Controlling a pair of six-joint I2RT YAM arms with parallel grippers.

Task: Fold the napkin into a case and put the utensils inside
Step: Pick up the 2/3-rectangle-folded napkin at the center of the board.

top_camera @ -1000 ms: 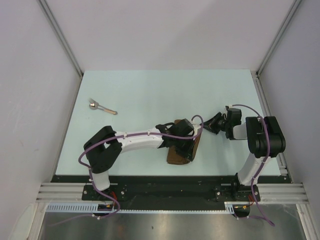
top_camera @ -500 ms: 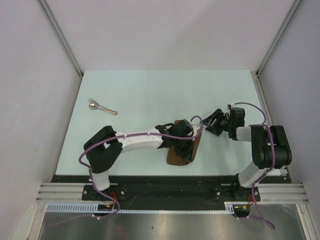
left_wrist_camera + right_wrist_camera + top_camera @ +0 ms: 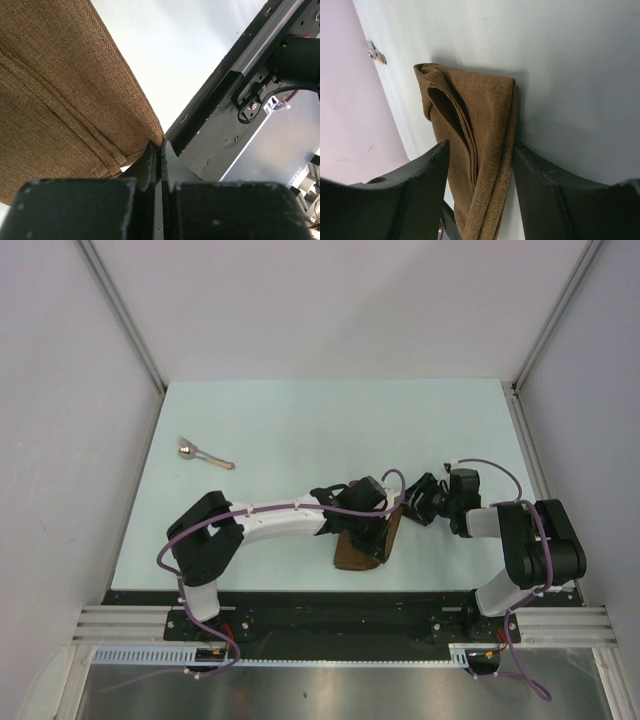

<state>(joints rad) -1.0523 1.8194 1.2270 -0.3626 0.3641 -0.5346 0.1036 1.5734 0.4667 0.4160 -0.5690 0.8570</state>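
Near the table's [image 3: 300, 420] front edge, right of centre, lies the folded napkin [image 3: 350, 557]. The left gripper [image 3: 161, 147] sits over it, jaws pressed together at its hem (whether cloth is caught between them, I cannot tell). The right gripper [image 3: 480, 150] stands open, a finger either side of the napkin's end. The utensils [image 3: 190, 450] lie together, towards the far-left corner.

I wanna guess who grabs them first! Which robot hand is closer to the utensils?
Left. The left gripper, shut on the napkin, is well right of the utensils; the right gripper, open at the napkin, is even farther right.
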